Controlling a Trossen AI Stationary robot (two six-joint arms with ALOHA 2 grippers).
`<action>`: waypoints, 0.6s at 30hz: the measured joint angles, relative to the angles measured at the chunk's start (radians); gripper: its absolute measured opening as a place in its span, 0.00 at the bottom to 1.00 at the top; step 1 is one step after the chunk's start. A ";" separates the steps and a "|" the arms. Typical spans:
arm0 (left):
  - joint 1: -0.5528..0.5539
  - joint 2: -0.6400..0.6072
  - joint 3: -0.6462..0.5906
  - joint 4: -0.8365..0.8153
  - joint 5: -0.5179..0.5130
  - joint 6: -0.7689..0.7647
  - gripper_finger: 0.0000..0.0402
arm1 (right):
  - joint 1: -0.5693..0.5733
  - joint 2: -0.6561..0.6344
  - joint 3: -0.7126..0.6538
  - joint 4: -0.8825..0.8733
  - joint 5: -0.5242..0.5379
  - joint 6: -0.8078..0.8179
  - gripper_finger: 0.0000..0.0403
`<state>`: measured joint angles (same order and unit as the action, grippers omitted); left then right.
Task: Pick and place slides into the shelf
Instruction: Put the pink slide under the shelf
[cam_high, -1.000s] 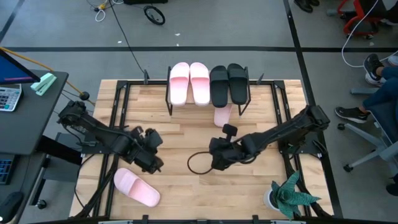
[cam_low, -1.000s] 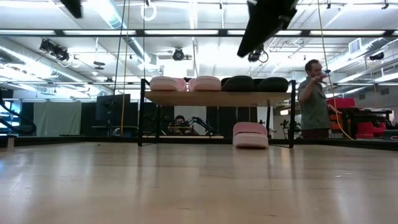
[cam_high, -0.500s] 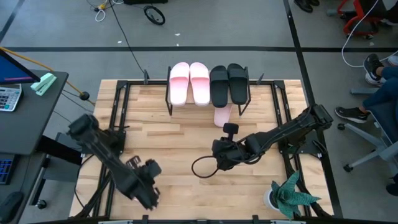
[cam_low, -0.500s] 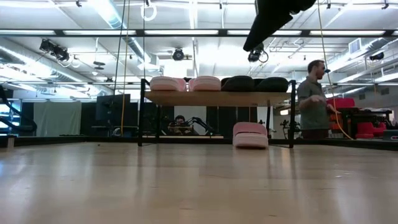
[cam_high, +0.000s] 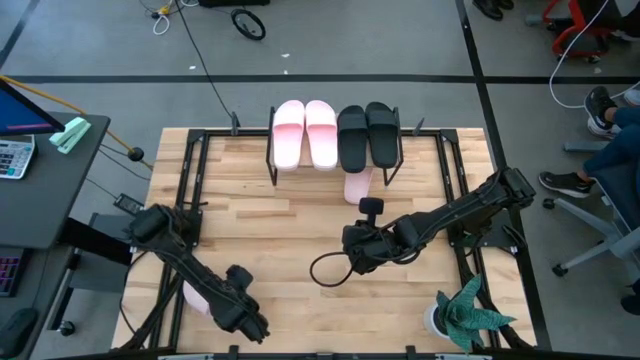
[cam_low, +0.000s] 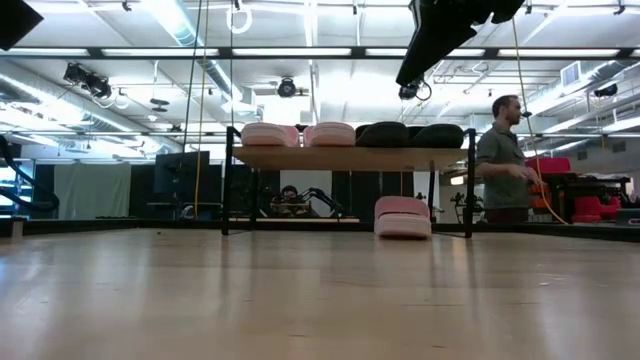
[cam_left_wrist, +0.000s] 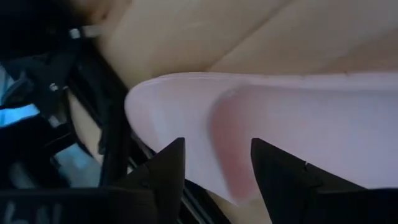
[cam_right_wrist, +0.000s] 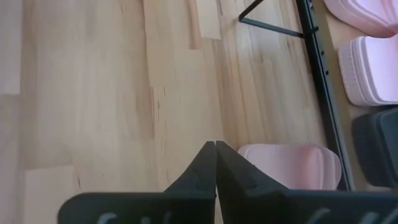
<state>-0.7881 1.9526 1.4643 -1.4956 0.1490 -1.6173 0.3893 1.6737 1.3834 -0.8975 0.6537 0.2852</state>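
The shelf (cam_high: 335, 160) stands at the table's far middle, with two pink slides (cam_high: 305, 133) and two black slides (cam_high: 367, 135) lying side by side on its top board. A third pink slide (cam_high: 358, 186) lies on the table under its right end. Another pink slide (cam_left_wrist: 292, 124) lies near the table's near left corner, mostly covered by my left arm in the high view (cam_high: 195, 297). My left gripper (cam_left_wrist: 214, 165) hangs open over it, both fingertips above the slide itself. My right gripper (cam_right_wrist: 215, 146) is shut and holds nothing, above the table's middle (cam_high: 352, 250).
A black cable loop (cam_high: 325, 268) lies beside my right gripper. A potted plant (cam_high: 462, 315) stands at the near right corner. Black frame rails (cam_high: 188, 190) run along both sides of the table. A person (cam_low: 505, 160) stands in the room beyond.
My left gripper has swung from the table's left middle toward the near edge and now hangs over the pink slide at the near left, hiding most of it in the high view. The slide has stayed where it was.
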 joint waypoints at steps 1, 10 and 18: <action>0.002 0.000 0.000 -0.010 -0.001 -0.017 0.47 | 0.000 0.000 0.000 0.000 0.000 -0.004 0.01; 0.002 0.001 0.000 0.010 0.000 -0.106 0.44 | 0.000 0.001 0.000 -0.003 -0.001 -0.020 0.02; -0.029 0.046 0.001 -0.003 0.002 -0.134 0.43 | 0.000 0.001 0.000 -0.030 -0.001 -0.017 0.02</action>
<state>-0.8174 1.9989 1.4654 -1.4990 0.1514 -1.7509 0.3893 1.6749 1.3834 -0.9272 0.6529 0.2680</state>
